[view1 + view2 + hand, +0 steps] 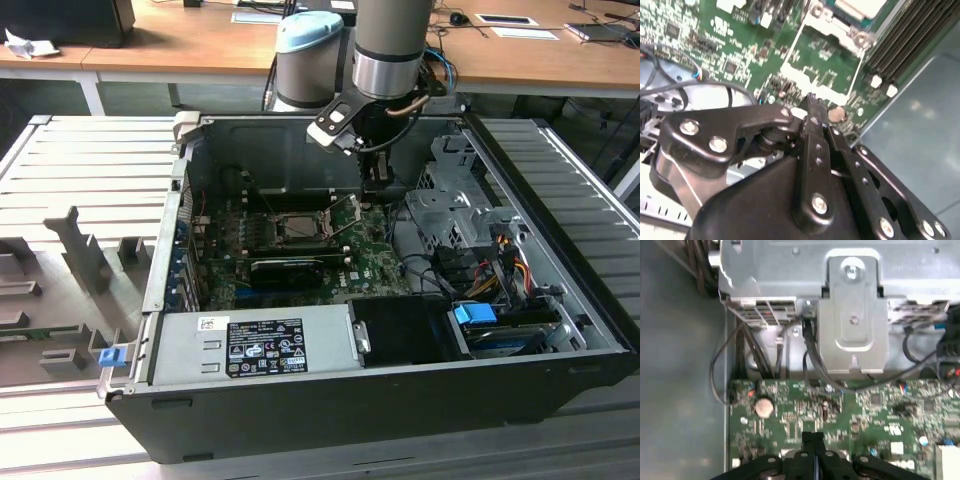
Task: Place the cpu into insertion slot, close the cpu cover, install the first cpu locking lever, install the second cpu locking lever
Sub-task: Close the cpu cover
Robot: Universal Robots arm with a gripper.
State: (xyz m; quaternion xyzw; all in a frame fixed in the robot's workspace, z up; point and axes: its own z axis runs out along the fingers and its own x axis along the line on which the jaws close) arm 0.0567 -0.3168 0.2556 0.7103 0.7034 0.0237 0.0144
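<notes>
One arm, one gripper (pixel 378 186), lowered inside one open computer case (pixel 560 375). Both fingers (pixel 809 107) were clenched together tip to tip in both wrist views, with nothing seen between them. The tips hung just above the green board (pixel 875 400), not clearly touching it.

One insertion slot (pixel 298 228) sat near the gripper, on the exterior view's left of it. One cpu cover (pixel 807 82) was swung open and lay between the fingertips and the slot, with green board showing through its hollow centre. One cpu (pixel 860 6), a pale plate, sat just past the cover's far edge from the gripper and looked seated in the slot, but only part of it was visible. Couldn't tell the locking levers apart.

One coin battery (pixel 764 407) lay just beside the fingertips. Two white latch tabs (pixel 875 80) were near the gripper at the ends of the dark memory slots. One long black card (pixel 285 268) was past the slot from the gripper. One silver drive cage (pixel 852 315) stood ahead of the gripper, with several black cables trailing along it. One labelled silver box (pixel 255 345) sat well apart from the gripper.
</notes>
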